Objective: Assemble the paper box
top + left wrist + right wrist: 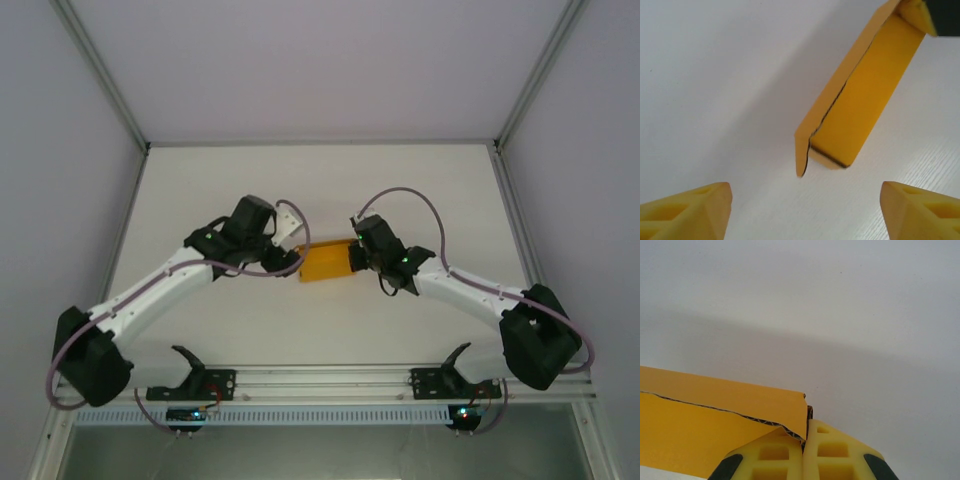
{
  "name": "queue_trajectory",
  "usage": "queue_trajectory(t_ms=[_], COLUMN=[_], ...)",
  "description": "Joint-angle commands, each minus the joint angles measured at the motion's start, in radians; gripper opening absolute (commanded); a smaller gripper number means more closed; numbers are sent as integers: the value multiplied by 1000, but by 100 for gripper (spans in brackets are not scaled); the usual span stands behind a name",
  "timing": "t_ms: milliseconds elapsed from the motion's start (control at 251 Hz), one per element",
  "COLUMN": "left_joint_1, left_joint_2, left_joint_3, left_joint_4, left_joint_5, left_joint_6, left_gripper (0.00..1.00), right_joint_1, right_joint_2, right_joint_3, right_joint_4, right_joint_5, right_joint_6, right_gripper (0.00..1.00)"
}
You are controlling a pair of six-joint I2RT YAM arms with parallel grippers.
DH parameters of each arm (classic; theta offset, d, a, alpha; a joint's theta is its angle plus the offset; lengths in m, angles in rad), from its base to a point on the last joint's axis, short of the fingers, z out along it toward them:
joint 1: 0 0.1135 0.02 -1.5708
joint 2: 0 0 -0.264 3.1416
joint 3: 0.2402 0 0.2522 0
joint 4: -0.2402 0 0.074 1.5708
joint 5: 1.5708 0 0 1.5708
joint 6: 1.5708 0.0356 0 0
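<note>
The paper box [325, 263] is an orange-yellow card box, partly folded, held up over the middle of the white table between my two grippers. My right gripper [358, 258] is shut on the box's right end; in the right wrist view its fingertips [805, 427] pinch a corrugated card edge of the box [715, 420]. My left gripper [290, 262] sits just off the box's left end and is open. In the left wrist view its fingers [690, 210] stand wide apart with bare table between them. The box [865, 95] lies ahead of them, with a loose flap [802, 155] at its near end.
White walls and aluminium posts [115, 90] enclose the table on three sides. A metal rail [330, 382] with two black brackets [195, 375] runs along the near edge. Bare table surface [320, 190] stretches behind the box.
</note>
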Motion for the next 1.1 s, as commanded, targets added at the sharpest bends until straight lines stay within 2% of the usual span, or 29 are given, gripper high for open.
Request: queue_trajectory(t_ms=[0, 223, 463, 563, 722, 854, 1038, 1094], left_joint_1=[-7, -8, -10, -9, -16, -25, -25, -22], left_joint_2=[-38, 71, 137, 155, 175, 186, 189, 193], left_joint_3=[-49, -14, 14, 27, 38, 55, 89, 100], left_joint_4=[58, 76, 84, 91, 99, 78, 35, 25], left_joint_5=[-34, -17, -4, -19, 16, -14, 0, 36], left_joint_6=[-112, -126, -132, -153, -194, -233, -379, -441], left_gripper=[72, 51, 40, 28, 18, 0, 0, 0], right_joint_1=[18, 26, 28, 30, 38, 47, 72, 80], right_joint_2=[22, 32, 43, 48, 54, 56, 56, 58], right_joint_3=[12, 29, 37, 39, 43, 47, 56, 54], right_joint_4=[-179, -206, -216, -219, -228, -240, -270, -274], right_joint_5=[-6, -13, -35, -41, -32, -21, 17, 27], right_joint_6=[43, 60, 68, 68, 72, 77, 107, 125], right_gripper=[0, 0, 0, 0, 0, 0, 0, 0])
